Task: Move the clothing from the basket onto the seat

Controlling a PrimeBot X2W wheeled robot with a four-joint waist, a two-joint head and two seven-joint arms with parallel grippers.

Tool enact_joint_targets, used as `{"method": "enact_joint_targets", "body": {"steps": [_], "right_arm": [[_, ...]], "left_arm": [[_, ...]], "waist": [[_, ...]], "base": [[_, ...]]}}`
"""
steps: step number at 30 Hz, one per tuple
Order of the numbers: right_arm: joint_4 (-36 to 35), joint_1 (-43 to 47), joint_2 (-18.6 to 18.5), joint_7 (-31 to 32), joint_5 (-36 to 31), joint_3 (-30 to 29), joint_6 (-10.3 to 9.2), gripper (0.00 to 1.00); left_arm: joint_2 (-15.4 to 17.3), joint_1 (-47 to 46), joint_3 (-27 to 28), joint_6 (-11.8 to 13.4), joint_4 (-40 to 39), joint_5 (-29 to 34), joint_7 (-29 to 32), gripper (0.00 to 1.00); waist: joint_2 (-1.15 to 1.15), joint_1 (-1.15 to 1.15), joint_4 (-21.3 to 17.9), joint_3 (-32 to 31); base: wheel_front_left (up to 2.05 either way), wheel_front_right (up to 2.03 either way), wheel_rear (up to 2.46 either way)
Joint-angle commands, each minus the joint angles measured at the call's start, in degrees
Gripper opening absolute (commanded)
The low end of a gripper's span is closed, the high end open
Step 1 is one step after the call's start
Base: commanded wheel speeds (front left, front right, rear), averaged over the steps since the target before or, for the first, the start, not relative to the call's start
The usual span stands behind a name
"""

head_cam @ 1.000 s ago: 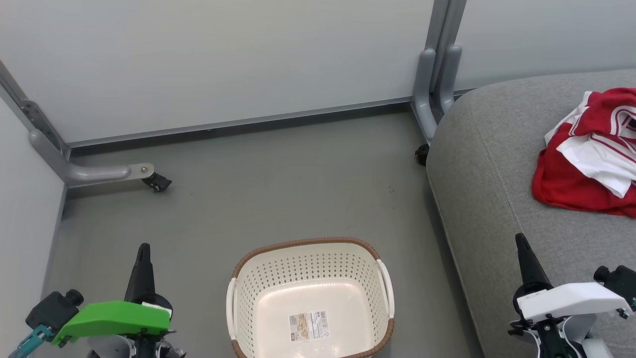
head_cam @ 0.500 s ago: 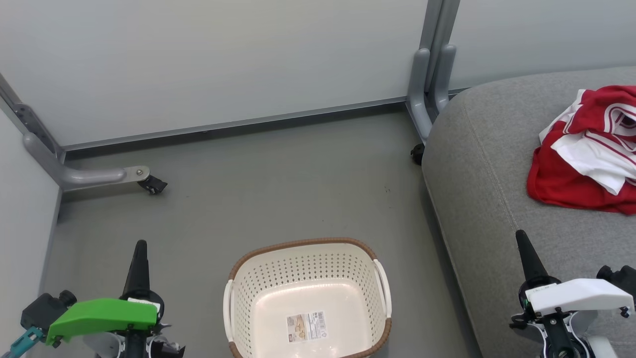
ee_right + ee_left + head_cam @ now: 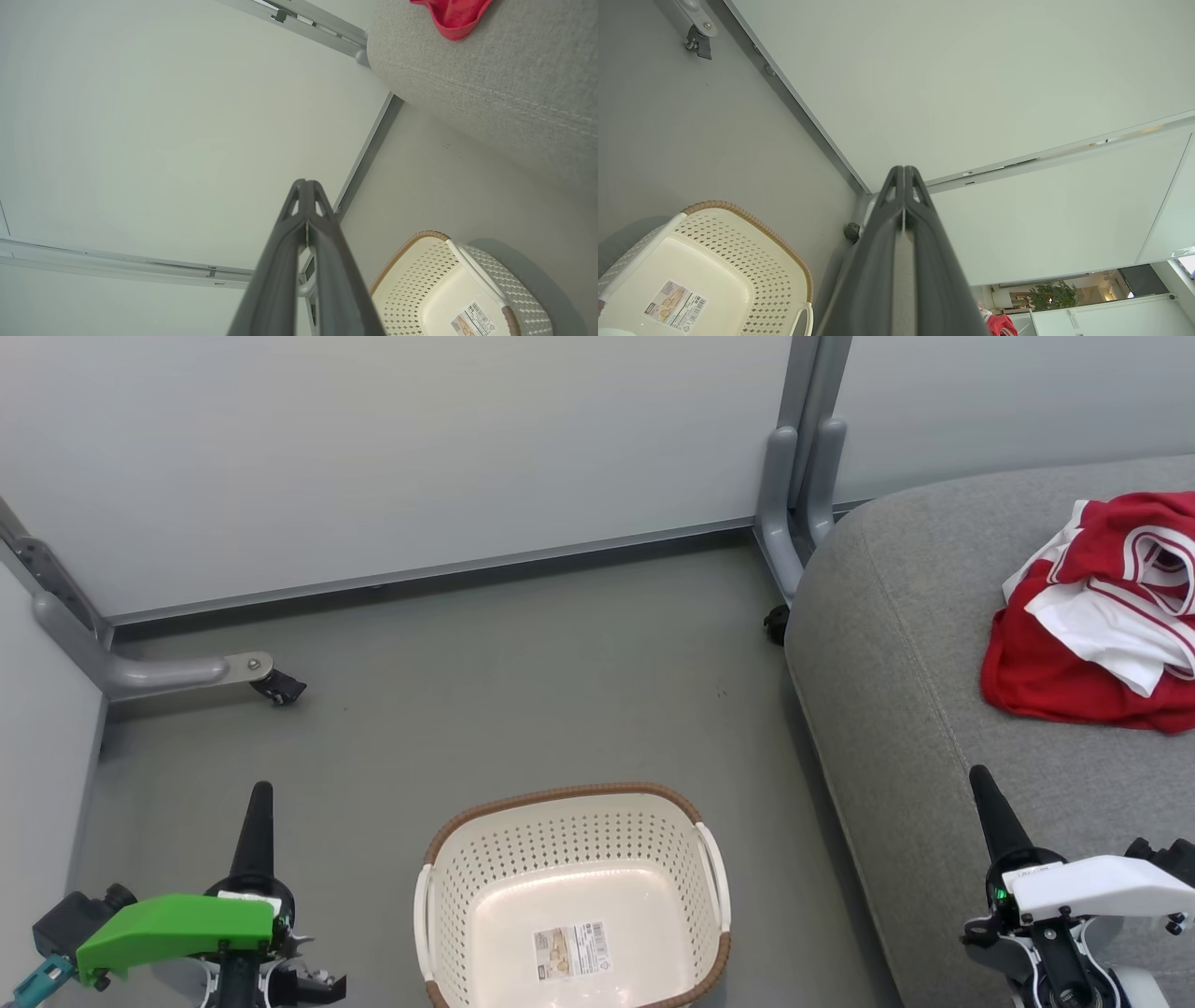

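**Asker:** What is the left arm doing?

**Watcher:** The robot's left gripper (image 3: 259, 803) hangs over the plain grey floor (image 3: 523, 691), left of the basket. Its two long dark fingers are pressed together on nothing (the left wrist view shows them meeting at the tip).

**Asker:** And the basket?

**Watcher:** The cream-white perforated plastic laundry basket with the brown woven-look rim (image 3: 560, 795) stands on the floor between the two grippers. Its bottom is bare but for a label sticker (image 3: 569, 949).

**Asker:** So where is the clothing?

**Watcher:** It is to the right, on the large light-grey fabric-upholstered seat (image 3: 896, 663). The right gripper (image 3: 985, 793) hovers above the near part of the cushion, its fingers likewise closed and empty. Beyond it, the soft red garments with white stripes and trim (image 3: 1064, 681) lie in one crumpled heap, well in from the rounded edge that faces the basket.

**Asker:** What could spoil it?

**Watcher:** The job does not look done yet. The likeliest slip is the right arm sweeping forward, since its pointed tip could snag the loose fabric and drag it toward the edge. A turn of the base might also nudge the light basket.
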Motion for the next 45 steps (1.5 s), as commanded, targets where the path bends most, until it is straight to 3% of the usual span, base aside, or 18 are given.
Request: {"method": "enact_joint_targets", "body": {"steps": [1, 38, 45], "right_arm": [[-0.13, -1.06, -0.37, 0.36, 1.4, -0.29, -0.01, 0.0], [0.79, -1.94, -0.52, 4.7, 17.62, -1.41, -0.02, 0.0], [0.84, -2.0, -0.52, 4.94, 18.37, -1.44, -0.02, 0.0]], "left_arm": [[0.06, -1.37, 0.43, -0.32, -0.28, -1.5, 0.37, 0.0], [-0.01, -2.02, 2.44, -1.09, 0.05, -18.26, 4.68, 0.0], [-0.01, -1.93, 2.52, -1.15, 0.06, -18.95, 4.93, 0.0]], "waist": [[0.0, 0.0, -0.08, 0.0], [0.0, 0.0, -2.04, -0.09], [0.0, 0.0, -2.18, -0.1]], "base": [[0.0, 0.0, 0.0], [0.0, 0.0, 0.0], [0.0, 0.0, 0.0]]}}
